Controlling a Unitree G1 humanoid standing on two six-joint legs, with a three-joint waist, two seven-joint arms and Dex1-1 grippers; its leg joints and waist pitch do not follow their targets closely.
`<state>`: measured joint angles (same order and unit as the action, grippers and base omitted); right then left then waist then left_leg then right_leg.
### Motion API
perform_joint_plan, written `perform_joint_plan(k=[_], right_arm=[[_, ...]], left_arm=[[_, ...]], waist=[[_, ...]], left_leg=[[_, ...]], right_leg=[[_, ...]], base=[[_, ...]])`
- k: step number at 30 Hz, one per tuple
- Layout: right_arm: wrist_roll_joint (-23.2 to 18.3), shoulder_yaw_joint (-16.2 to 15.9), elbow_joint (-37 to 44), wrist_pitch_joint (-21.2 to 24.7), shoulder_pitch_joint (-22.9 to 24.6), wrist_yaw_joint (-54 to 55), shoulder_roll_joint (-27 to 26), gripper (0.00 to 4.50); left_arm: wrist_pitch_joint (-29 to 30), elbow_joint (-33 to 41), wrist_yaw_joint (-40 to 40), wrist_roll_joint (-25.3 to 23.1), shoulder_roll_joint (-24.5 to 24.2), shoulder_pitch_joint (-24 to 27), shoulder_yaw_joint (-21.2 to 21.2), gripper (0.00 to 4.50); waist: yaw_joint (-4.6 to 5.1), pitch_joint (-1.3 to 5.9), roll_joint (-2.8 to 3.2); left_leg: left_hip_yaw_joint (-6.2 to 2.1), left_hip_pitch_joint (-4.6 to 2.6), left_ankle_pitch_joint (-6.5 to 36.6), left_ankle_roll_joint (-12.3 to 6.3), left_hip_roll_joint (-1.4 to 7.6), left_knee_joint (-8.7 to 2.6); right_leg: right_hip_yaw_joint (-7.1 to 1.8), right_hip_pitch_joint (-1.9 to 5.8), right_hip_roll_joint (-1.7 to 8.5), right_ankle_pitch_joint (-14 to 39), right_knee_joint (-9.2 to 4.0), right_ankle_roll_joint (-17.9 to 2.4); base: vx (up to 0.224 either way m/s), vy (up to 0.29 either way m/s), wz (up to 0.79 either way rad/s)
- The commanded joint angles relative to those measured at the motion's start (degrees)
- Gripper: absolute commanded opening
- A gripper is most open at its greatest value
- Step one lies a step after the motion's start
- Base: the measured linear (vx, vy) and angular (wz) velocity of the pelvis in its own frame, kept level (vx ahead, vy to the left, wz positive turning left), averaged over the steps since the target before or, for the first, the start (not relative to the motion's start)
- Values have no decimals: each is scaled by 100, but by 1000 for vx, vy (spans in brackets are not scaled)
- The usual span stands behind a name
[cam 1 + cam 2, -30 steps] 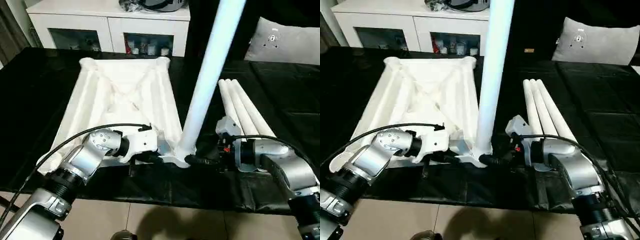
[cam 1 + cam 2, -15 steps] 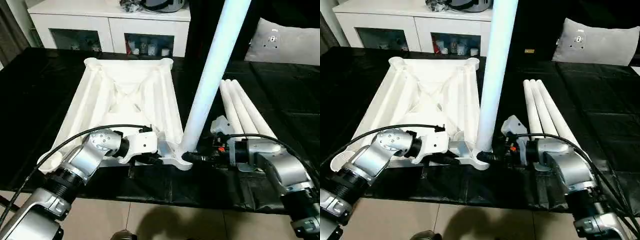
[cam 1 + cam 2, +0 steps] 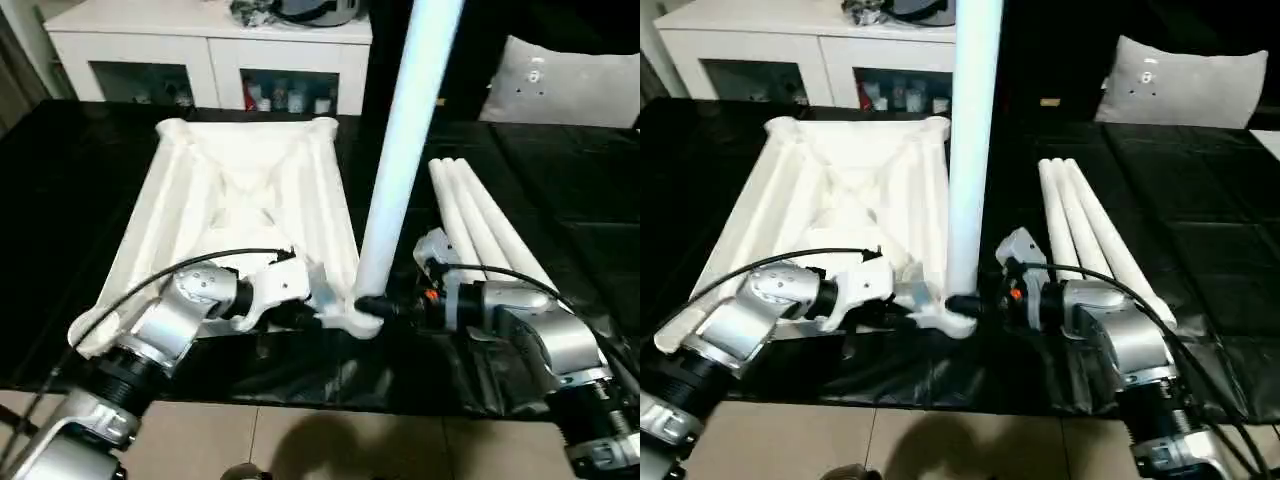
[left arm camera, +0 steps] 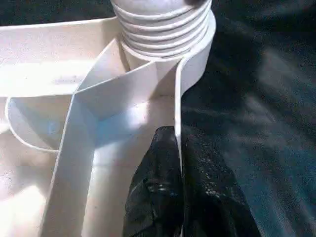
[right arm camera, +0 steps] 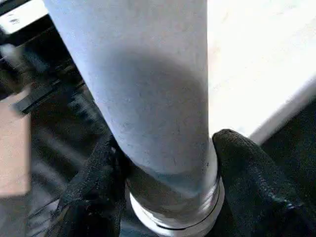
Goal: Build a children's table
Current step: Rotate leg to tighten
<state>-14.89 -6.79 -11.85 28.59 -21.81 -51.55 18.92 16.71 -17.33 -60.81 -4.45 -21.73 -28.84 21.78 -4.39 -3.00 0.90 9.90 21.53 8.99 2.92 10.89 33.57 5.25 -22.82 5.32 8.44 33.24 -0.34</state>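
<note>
The right gripper (image 3: 372, 306), in the left eye view, has its 2 black fingers around the foot of the upright leg (image 3: 400, 150), which stands in the near right corner socket (image 3: 352, 318) of the upside-down tabletop (image 3: 240, 190). The left gripper (image 3: 312, 317) reaches in from the other side and pinches the tabletop's near edge beside that socket. The tabletop lies ribs-up on the black work table (image 3: 90, 190), and 3 spare legs (image 3: 480, 225) lie side by side just to its right.

The right eye view shows the same layout, with the leg rising out of frame, close to vertical.

In the left wrist view, the 2 fingers (image 4: 163, 197) are clamped shut on a thin wall (image 4: 178, 118) of the tabletop, with the leg's threaded end (image 4: 163, 29) partly above the socket rim.

In the right wrist view, a finger (image 5: 247, 173) sits on each side of the leg, pressed against it just above the socket.

With threads still exposed, the leg does not look fully seated. If the right grip slips, the tall leg could tip or cross-thread; if the left pinch slides off the thin wall, the tabletop could turn along with the leg.
</note>
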Motion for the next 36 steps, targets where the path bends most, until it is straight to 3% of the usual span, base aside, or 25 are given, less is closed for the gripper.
perform_joint_plan(k=[1, 3, 5, 7, 8, 11, 12, 13, 20, 26, 27, 31, 36], right_arm=[[15, 42, -218, 270, -137, 740, -379, 238], [158, 177, -481, 348, -271, 1375, -642, 238], [299, 234, -625, 373, -344, 1755, -792, 238], [401, 242, -765, 231, -389, 1966, -882, 238], [507, 211, -877, 58, -415, 2119, -945, 238], [479, 266, -847, 72, -408, 2118, -1004, 238], [460, 287, -832, 97, -404, 2105, -1015, 294], [426, 308, -781, 96, -392, 2083, -1017, 294], [308, 323, -501, 37, -262, 1799, -806, 352], [224, 280, -112, 44, -94, 986, -80, 403], [196, 339, -114, 17, -118, 774, 151, 410], [180, 303, -86, -135, -105, 335, 474, 445], [26, 74, 153, -230, -67, -725, 1100, 445]], left_arm=[[298, 299, 403, 120, 442, 41, 64, 0], [588, 358, 805, 26, 702, 22, 4, 0], [819, 412, 1105, -47, 906, 5, -57, 0], [941, 406, 1351, -60, 1091, -26, -126, 0], [1071, 416, 1573, -95, 1257, -57, -165, 0], [1123, 414, 1661, -213, 1215, -80, -119, 0], [1124, 405, 1672, -241, 1190, -85, -115, 0], [1128, 411, 1677, -271, 1136, -83, -121, 0], [980, 389, 1555, -280, 839, -72, -145, 0], [505, 121, 1056, -192, 546, -98, -101, 0], [357, 31, 929, -205, 434, -130, -44, 0], [135, -52, 691, -220, 262, -169, 70, 0], [-435, -88, -287, -156, -206, -193, 349, 0]], waist=[[42, 333, -1], [123, 339, 17], [219, 323, -3], [252, 315, 7], [269, 315, -25], [274, 307, -10], [280, 309, -3], [282, 308, 2], [255, 335, 27], [150, 382, 30], [127, 396, 54], [67, 393, 16], [8, 379, 1]], left_leg=[[-103, -105, 2322, 204, 195, -447], [-138, -108, 2438, 242, 174, -437], [-143, -137, 2602, 200, 150, -415], [-132, -175, 2702, 157, 128, -373], [-131, -172, 2703, 123, 118, -365], [-147, -172, 2773, 81, 112, -367], [-157, -166, 2815, 76, 119, -383], [-161, -173, 2867, 78, 121, -388], [-159, -160, 2842, 66, 164, -445], [-109, -87, 2292, -26, 195, -453], [-103, -92, 2175, -22, 211, -451], [-75, -88, 2079, -70, 199, -431], [-59, -76, 1933, -147, 205, -406]], right_leg=[[-218, 217, 337, 2726, -465, -864], [-181, 219, 344, 3097, -507, -677], [-142, 182, 323, 3388, -598, -512], [-110, 134, 317, 3590, -663, -425], [-88, 134, 310, 3699, -690, -351], [-53, 128, 300, 3809, -726, -235], [-52, 128, 293, 3779, -725, -211], [-45, 126, 291, 3767, -730, -198], [-112, 144, 303, 3212, -665, -398], [-196, 214, 303, 2174, -522, -804], [-210, 217, 308, 1958, -479, -879], [-215, 235, 314, 1881, -474, -969], [-238, 237, 318, 1991, -443, -980]], base=[[0, 0, 0], [0, 0, 0], [0, 0, 0], [0, 0, 0], [0, 0, 0], [0, 0, 0], [0, 0, 0], [0, 0, 0], [0, 0, 0], [0, 0, 0], [0, 0, 0], [0, 0, 0], [0, 0, 0]])
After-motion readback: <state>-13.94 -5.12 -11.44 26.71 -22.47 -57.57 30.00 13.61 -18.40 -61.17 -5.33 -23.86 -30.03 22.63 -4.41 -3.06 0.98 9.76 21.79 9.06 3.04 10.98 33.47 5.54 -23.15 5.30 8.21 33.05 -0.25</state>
